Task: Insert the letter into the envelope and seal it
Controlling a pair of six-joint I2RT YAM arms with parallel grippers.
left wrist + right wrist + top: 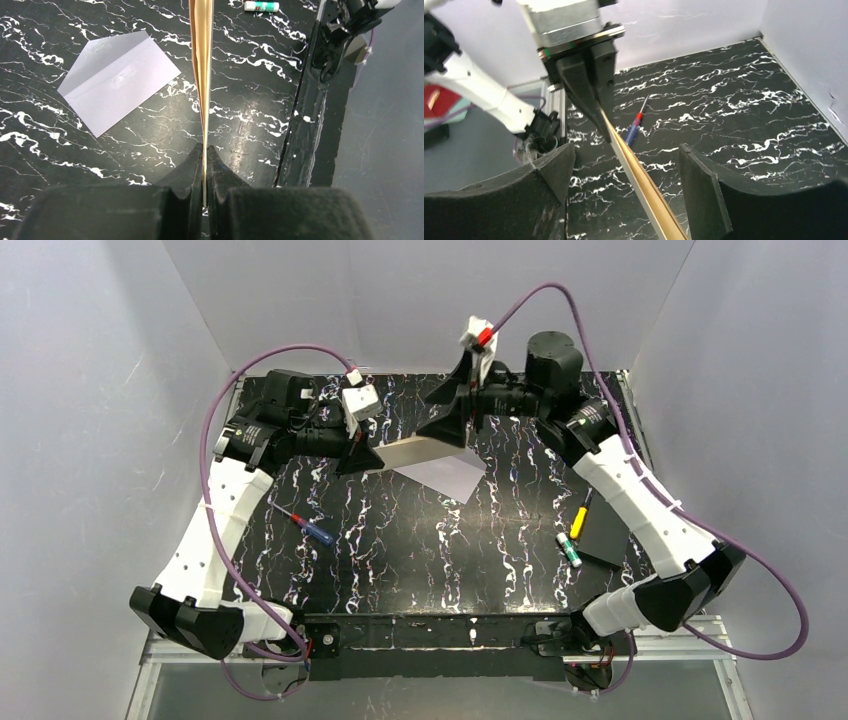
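- The letter [425,452] is held off the table [400,560], towards the far side, turned almost on edge so that both wrist views show it as a thin cream-tan strip.
- 1 end of it sits in the left gripper [205,150], whose 2 fingers are pressed together on the sheet with no gap showing beside it.
- The right wrist view shows the same grip from the other end: the left gripper [591,95] pinches the far end of the letter [639,180].
- The right gripper [626,150] is spread wide. The letter runs through the gap between its 2 fingers [704,190] and touches neither of them.
- From above, the right gripper [455,405] stands over the letter's right end and the left gripper [362,455] is at its left end.
- The envelope [450,475] lies flat on the table just under and in front of the letter, flap folded open [117,82]. Whether the letter's lower edge touches it cannot be told.
- A screwdriver [305,525] with a red and blue handle lies on the table near the left arm, well apart from the envelope.
- Near the right arm lie a yellow marker [580,518], a glue stick [568,550] just beside it, and a flat black rectangle [607,532].
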